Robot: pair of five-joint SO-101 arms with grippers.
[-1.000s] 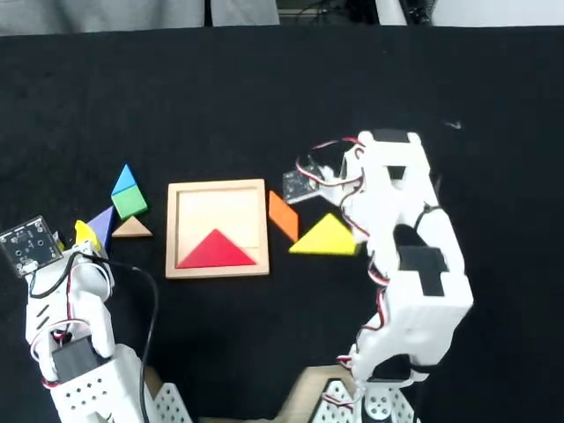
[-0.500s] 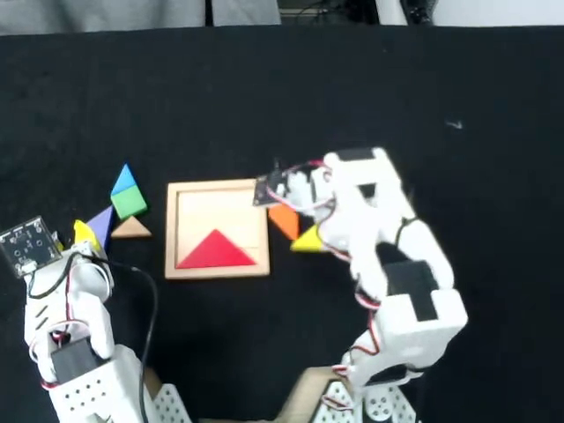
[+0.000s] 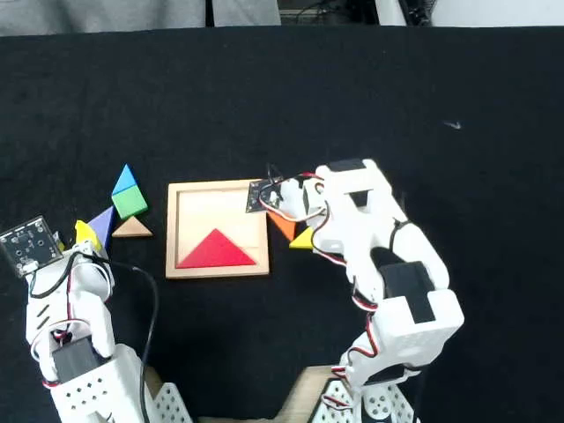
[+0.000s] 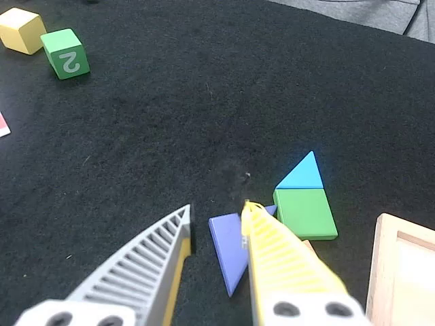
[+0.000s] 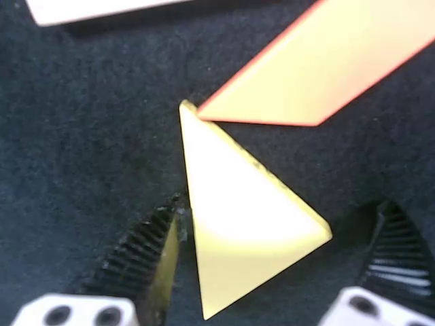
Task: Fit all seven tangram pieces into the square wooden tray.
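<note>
Over on the far left of the black cloth table [image 3: 397, 88], the left gripper [image 4: 217, 209] hangs low with its fingers spread and nothing between them, its yellow tip just above the purple wooden triangle [image 4: 228, 248]. Farther off on the cloth in that wrist view sit a yellow cube [image 4: 22, 29] and a green cube [image 4: 64, 53]. Next to the purple one you've got a little cluster: a small tan wooden triangle [image 3: 132, 229], a green wooden square [image 3: 129, 204] and a light-blue wooden triangle [image 3: 125, 179] touching the square's far side.

Then comes the square wooden tray [image 3: 173, 229], with just the big red wooden triangle [image 3: 216, 250] lying flat in its near half. Right beside the tray's right edge is the orange wooden parallelogram [image 3: 284, 225], partly under the right arm, and the big yellow wooden triangle [image 5: 238, 224] touches it corner to edge, flat on the cloth. The right gripper [image 5: 279, 207] is down around that yellow piece, unclenched: one finger at its edge, the other standing off.
</note>
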